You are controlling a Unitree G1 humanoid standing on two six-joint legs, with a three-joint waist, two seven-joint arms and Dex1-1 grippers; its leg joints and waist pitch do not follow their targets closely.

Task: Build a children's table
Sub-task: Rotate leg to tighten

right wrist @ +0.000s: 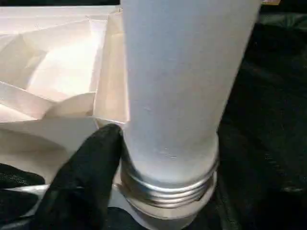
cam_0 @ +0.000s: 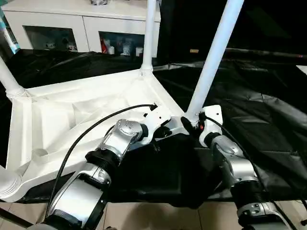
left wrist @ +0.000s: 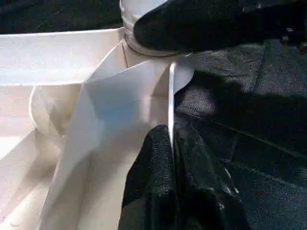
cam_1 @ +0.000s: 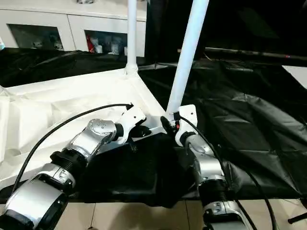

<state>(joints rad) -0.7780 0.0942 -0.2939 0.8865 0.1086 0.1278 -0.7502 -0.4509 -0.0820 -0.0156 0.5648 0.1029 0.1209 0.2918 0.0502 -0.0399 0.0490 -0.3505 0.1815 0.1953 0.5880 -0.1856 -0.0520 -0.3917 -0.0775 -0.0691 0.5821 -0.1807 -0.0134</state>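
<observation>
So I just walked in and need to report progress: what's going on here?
The robot is assembling a children's table on a black sheet. The tabletop lies upside down. The left tool is shut on the tabletop's thin rim beside the near corner, steadying it. The right tool is around the base of a leg standing tilted at that corner socket; the ridges at its base show in the right wrist view. Another leg already stands in the far corner.
</observation>
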